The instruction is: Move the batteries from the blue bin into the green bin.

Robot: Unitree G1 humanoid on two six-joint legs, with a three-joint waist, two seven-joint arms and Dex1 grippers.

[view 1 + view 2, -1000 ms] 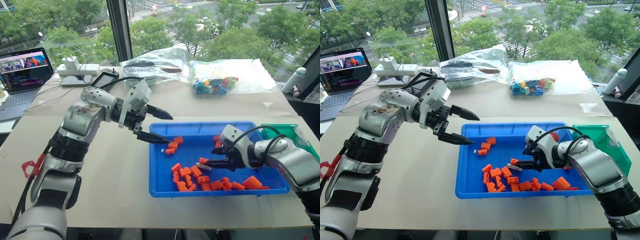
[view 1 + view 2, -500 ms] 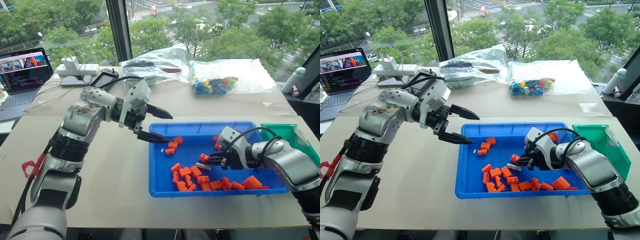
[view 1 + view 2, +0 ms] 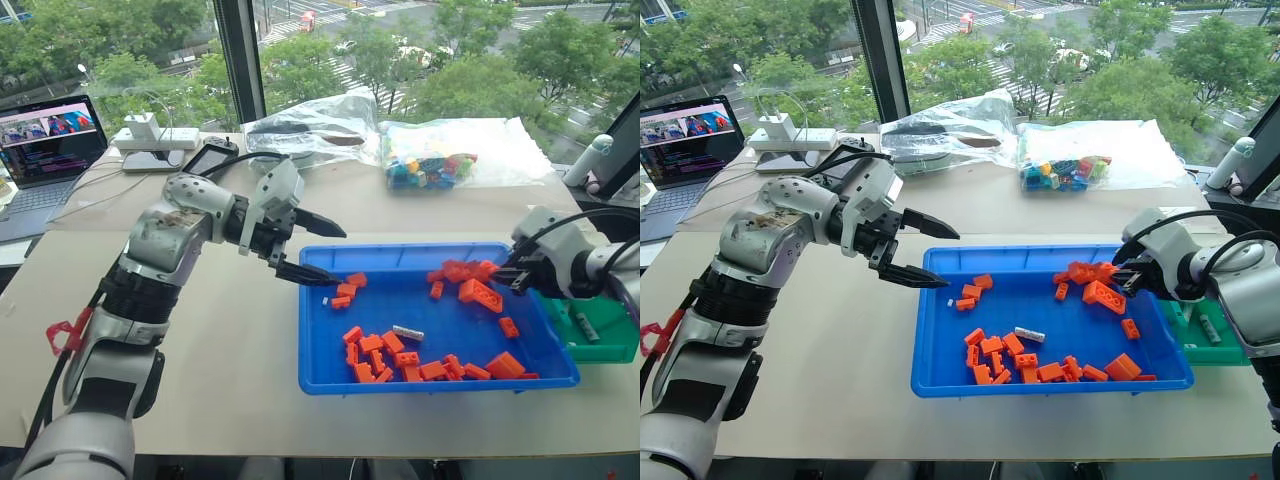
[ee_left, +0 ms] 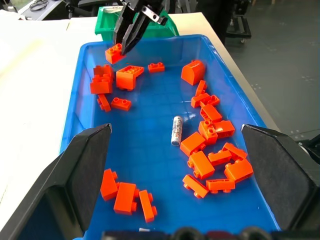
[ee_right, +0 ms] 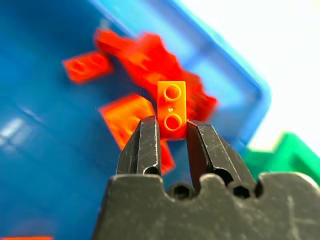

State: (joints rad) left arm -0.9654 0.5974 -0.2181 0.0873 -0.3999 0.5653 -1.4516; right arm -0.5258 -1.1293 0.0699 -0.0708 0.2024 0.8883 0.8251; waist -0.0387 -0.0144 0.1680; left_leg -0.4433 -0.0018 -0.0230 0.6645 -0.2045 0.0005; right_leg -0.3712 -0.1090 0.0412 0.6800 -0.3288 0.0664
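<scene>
One battery [image 3: 408, 332] lies loose in the middle of the blue bin [image 3: 322, 380], among several orange bricks. Another small grey battery [image 3: 1208, 328] rests in the green bin [image 3: 612, 348], which sits against the blue bin's right end. My right gripper [image 3: 502, 273] hovers over the blue bin's far right corner, shut on a small orange brick [image 5: 171, 106], not on a battery. My left gripper [image 3: 338, 258] hangs open and empty above the blue bin's far left corner. In the left wrist view the battery [image 4: 176, 130] lies between its spread fingers, well beyond them.
A clear bag of coloured bricks [image 3: 430, 168] and another plastic bag [image 3: 310, 125] lie at the back of the table. A laptop [image 3: 45, 150] and a power strip [image 3: 155, 140] stand back left. A white bottle [image 3: 588, 160] stands at far right.
My right gripper closed on an orange brick beside the battery, then rose and swung right to the bin's far right corner. The battery stayed in the blue bin. The left arm kept still.
</scene>
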